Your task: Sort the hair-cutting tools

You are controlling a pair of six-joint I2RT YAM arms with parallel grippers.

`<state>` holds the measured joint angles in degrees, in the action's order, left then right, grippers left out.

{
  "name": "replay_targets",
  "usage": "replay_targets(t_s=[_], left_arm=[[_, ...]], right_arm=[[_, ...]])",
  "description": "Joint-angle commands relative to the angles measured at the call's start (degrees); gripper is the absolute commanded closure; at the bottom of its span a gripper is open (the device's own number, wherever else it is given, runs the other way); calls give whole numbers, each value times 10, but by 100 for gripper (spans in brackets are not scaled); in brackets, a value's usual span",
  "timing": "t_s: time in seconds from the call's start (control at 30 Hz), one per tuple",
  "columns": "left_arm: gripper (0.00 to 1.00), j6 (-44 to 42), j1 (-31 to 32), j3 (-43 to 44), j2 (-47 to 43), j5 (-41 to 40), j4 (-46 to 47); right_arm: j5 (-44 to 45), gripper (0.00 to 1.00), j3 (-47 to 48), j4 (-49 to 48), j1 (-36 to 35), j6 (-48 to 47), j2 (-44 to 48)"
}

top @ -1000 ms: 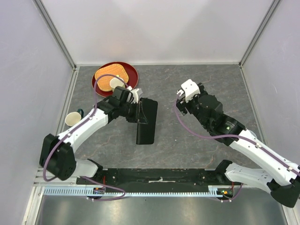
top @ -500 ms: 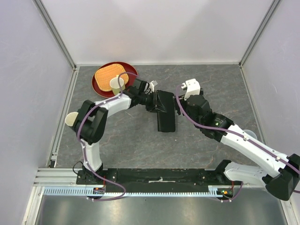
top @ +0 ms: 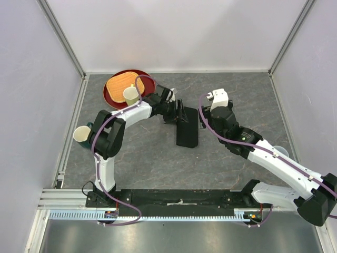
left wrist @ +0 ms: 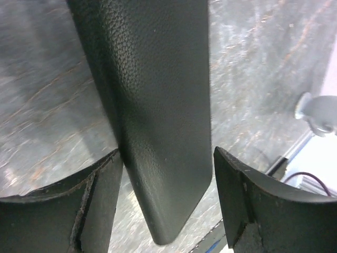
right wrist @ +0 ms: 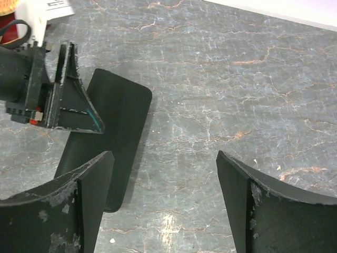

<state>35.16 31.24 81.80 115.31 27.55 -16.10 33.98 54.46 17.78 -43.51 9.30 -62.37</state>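
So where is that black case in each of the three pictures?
Top external: the black case lies flat near the middle of the picture.
Left wrist: the case fills the middle, from the top edge down.
Right wrist: the case is at left, partly behind the left gripper.
Shared landmark: the grey marbled table under it.

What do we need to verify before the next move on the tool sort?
1. The left gripper is free of the black case: its jaws stand apart astride it, with a slim gap at one finger. Ok.
2. The black case lies flat on the table: ok.
3. The right gripper is open and empty: ok.
4. The two grippers are apart, one on either side of the case: ok.
5. The case is opened: cannot tell, no zip shows.
6. The combs and scissors are in view: none seen. Not ok.
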Motion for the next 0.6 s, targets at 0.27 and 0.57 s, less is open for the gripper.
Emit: replay_targets(t_s=[0.27, 0.57], left_arm=[[29, -75, -2, -43, -242, -262, -211], [23, -118, -3, -117, -448, -357, -308]], right_arm=[[42, 14, 50, 79, 7, 34, 41], [87, 15, 82, 104, 8, 53, 139]])
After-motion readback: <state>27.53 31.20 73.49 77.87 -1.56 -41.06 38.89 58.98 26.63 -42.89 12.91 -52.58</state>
